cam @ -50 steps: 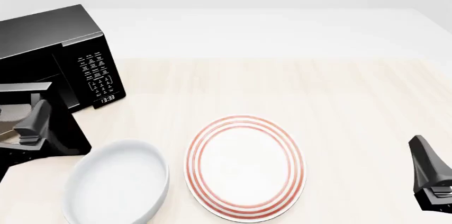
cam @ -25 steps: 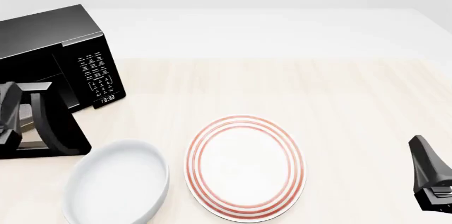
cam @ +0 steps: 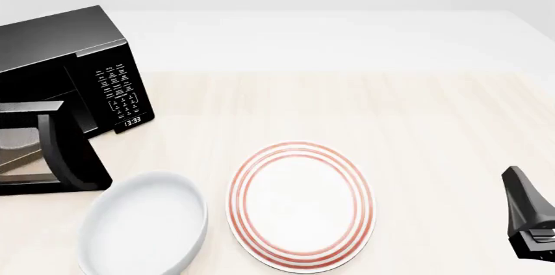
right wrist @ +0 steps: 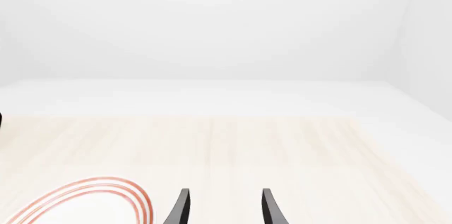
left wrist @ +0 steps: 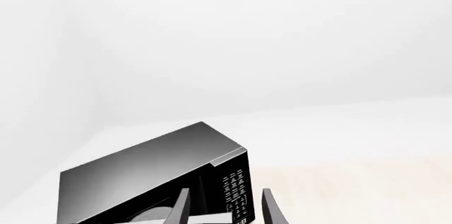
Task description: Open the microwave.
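The glossy black microwave [cam: 61, 47] stands at the table's far left, with its keypad panel [cam: 117, 86] and small clock [cam: 132, 121] facing right. Its glass door [cam: 56, 151] is swung wide open toward the near side. In the left wrist view the microwave [left wrist: 148, 171] lies ahead and apart from my left gripper [left wrist: 224, 213], with a bit of the pale turntable [left wrist: 150, 216] showing. That gripper is open and empty, and it is out of the front view. My right gripper [cam: 527, 220] is open and empty at the near right edge; it also shows in the right wrist view [right wrist: 224, 211].
A white deep dish [cam: 143, 223] sits near the front left, just by the open door. A white plate with red rings [cam: 301, 205] lies beside it at front centre; its rim shows in the right wrist view [right wrist: 92, 197]. The wooden table [cam: 416, 125] stretches to the right.
My left gripper, which was at the open door, has pulled back to the left and out of the front view. The door stays open. The right arm has not moved.
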You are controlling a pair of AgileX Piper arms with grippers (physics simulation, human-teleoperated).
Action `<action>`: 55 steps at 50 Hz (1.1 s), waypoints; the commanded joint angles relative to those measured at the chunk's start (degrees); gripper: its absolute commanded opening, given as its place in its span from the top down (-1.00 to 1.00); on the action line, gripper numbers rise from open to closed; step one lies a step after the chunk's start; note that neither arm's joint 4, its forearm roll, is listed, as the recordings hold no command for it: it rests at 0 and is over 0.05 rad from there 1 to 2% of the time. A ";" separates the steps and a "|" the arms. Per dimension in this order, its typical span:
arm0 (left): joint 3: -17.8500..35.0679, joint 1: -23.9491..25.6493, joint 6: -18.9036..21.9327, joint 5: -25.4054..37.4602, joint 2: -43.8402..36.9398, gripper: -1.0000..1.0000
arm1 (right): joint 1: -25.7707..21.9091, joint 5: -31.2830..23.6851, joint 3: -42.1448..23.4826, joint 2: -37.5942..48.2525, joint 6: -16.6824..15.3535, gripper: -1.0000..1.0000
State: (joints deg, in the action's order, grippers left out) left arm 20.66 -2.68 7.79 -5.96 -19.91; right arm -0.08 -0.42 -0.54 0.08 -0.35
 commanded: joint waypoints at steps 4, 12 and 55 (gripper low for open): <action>6.78 0.77 3.19 2.44 -4.16 -1.00 | 0.00 -0.01 0.00 0.00 0.00 -1.00; 10.27 1.73 5.42 3.31 -9.23 -1.00 | 0.01 0.00 0.00 0.00 -0.01 -1.00; 27.05 0.82 1.37 18.63 -30.07 -1.00 | 0.01 0.00 0.00 0.00 0.01 -1.00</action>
State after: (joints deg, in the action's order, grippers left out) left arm 44.49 -1.86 7.74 7.30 -46.29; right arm -0.09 -0.42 -0.54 0.08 -0.35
